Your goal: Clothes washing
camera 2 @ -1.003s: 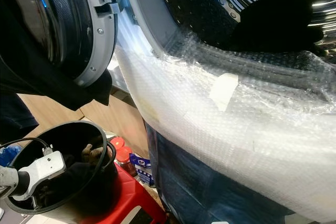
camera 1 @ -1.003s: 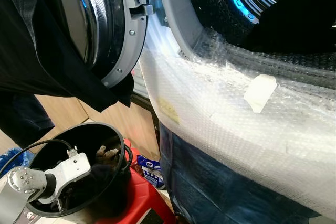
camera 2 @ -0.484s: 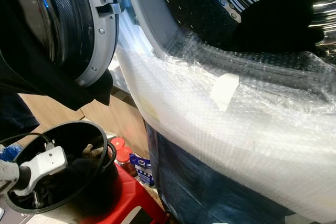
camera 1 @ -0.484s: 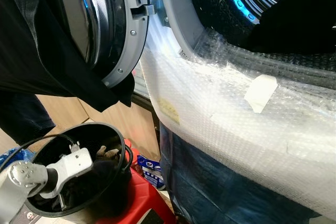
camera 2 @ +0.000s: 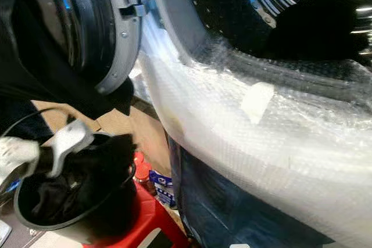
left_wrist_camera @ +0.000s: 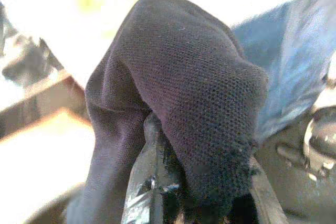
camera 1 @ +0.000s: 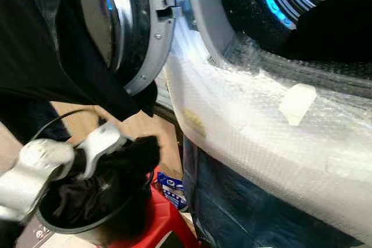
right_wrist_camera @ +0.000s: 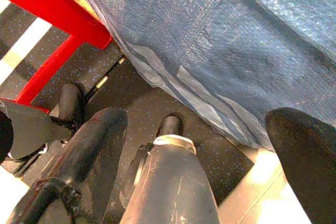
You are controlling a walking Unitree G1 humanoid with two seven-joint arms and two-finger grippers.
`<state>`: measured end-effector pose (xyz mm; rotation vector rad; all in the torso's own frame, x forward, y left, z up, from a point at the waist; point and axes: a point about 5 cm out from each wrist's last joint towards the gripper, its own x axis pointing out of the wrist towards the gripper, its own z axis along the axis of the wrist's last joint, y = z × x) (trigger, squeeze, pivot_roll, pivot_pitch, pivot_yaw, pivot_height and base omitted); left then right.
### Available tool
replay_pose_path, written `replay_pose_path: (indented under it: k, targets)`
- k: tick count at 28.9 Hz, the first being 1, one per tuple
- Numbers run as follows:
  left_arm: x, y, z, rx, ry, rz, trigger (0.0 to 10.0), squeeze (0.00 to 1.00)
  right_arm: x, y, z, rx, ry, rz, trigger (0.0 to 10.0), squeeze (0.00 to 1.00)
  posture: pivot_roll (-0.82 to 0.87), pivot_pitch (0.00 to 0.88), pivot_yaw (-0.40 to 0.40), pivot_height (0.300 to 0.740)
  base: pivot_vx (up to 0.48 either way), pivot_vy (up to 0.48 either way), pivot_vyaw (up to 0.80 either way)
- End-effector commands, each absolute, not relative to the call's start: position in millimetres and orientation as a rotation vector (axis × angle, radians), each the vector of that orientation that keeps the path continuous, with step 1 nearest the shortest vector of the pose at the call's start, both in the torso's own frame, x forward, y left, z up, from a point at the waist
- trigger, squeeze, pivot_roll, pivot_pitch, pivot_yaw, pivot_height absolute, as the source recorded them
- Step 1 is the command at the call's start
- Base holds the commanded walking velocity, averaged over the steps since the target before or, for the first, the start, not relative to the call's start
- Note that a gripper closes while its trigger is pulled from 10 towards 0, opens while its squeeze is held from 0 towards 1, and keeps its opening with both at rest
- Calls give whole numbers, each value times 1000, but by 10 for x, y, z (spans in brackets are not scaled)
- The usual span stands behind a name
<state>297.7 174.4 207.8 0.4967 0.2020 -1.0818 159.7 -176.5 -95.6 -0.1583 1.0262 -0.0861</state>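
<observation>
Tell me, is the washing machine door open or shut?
Open. The door is swung aside to the left, and the drum shows behind the bubble-wrapped front.

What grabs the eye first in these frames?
The bubble-wrapped washing machine front fills the right side, its drum lit blue above and its open door at upper left. Low on the left, the left gripper is lifting a dark garment out of the black bucket, which stands on a red stool.
</observation>
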Motion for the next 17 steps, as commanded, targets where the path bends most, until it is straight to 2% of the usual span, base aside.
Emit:
replay_pose_path:
  k: [1,3,4,5,6,7,9,11,13,14,17]
  targets:
    - [2962,1625,2144,475,155,-1169,0,0,1578,-1746,-967,-152,1033,-81,10000,0,78,0,140,740,0,0,0]
    - [2962,1610,2143,471,153,-1176,0,0,1579,-1748,-966,-152,1033,-81,10000,0,61,0,141,740,0,0,0]
    - [2963,1523,2142,464,139,-1216,0,0,1587,-1755,-962,-151,1030,-84,10000,0,59,0,140,740,0,0,0]
    - [2937,1331,2120,456,124,-1320,0,0,1598,-1765,-956,-153,1027,-87,10000,0,56,0,138,740,0,0,0]
    - [2937,1331,2120,456,124,-1320,0,0,1598,-1765,-956,-153,1027,-87,10000,0,56,0,138,740,0,0,0]
    - [2893,1138,2090,437,110,-1425,0,0,1601,-1775,-954,-154,1026,-90,10000,0,54,0,138,740,0,0,0]
    - [2885,1082,2083,428,106,-1450,0,0,1600,-1780,-954,-154,1026,-92,10000,0,48,0,139,740,0,0,0]
    - [2777,839,2055,363,92,-1585,0,0,1594,-1795,-955,-153,1026,-99,10000,0,48,0,139,740,0,0,0]
    - [2764,799,2047,352,88,-1600,0,0,1592,-1800,-955,-153,1027,-100,10000,0,35,0,141,740,0,0,0]
    - [2690,663,2018,301,83,-1670,0,0,1587,-1801,-957,-151,1028,-102,10000,0,35,0,141,740,0,0,0]
    - [2640,531,1956,280,86,-1712,0,0,1576,-1801,-961,-150,1030,-102,10000,0,29,0,137,740,0,0,0]
